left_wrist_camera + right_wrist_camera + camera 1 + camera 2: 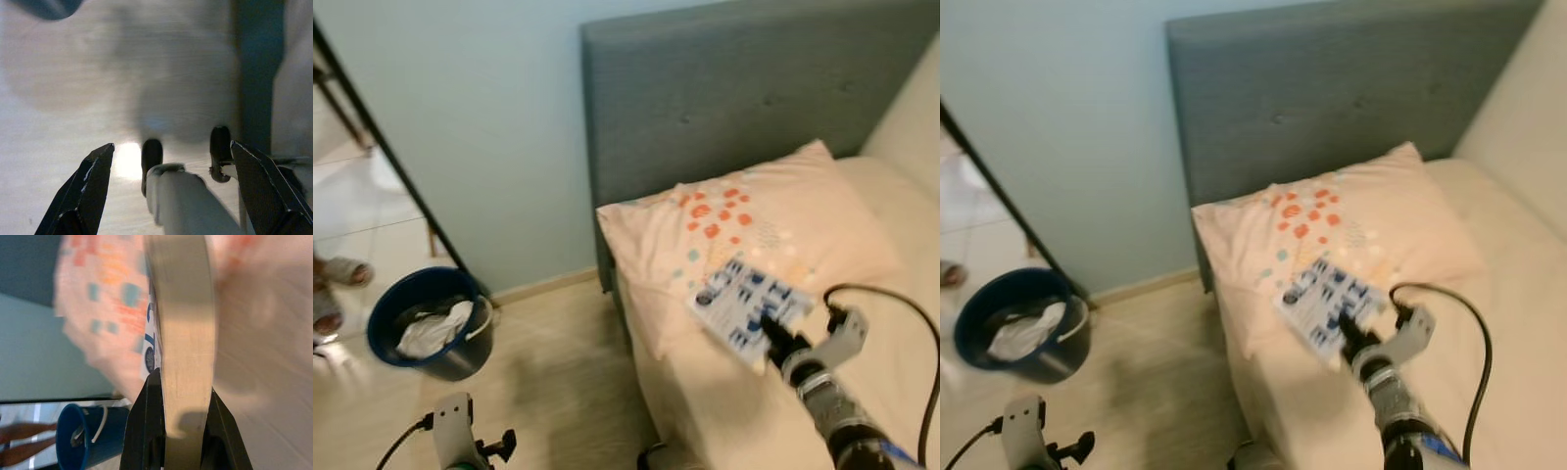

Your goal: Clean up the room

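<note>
A bed [901, 323] with cream sheets is being shown against a grey headboard [744, 88] and a pale blue wall [480, 108]. A peach pillow [744, 245] with orange and teal dots is being seen lying at the head of the bed, its near corner hanging over the bed's edge.

The right end effector [771, 335] is being held out over the bed, just in front of the pillow, and its two black fingers are being kept clamped on a white and blue printed book [747, 304]. The book is being held flat and tilted, above the pillow's near edge. In the right wrist view the book [183, 333] is being seen edge-on between the closed-in fingers [142, 431], with the pillow [102, 308] blurred behind it.

A blue bin [429, 323] with white crumpled material [435, 331] inside is being seen standing on the wooden floor [558, 392], well apart from the bed, beside a black frame [391, 157]. A person's sandalled feet [333, 289] are being shown at the far left edge.

The left end effector [168, 188] is being held low over the floor, its fingers [85, 196] spread wide apart
</note>
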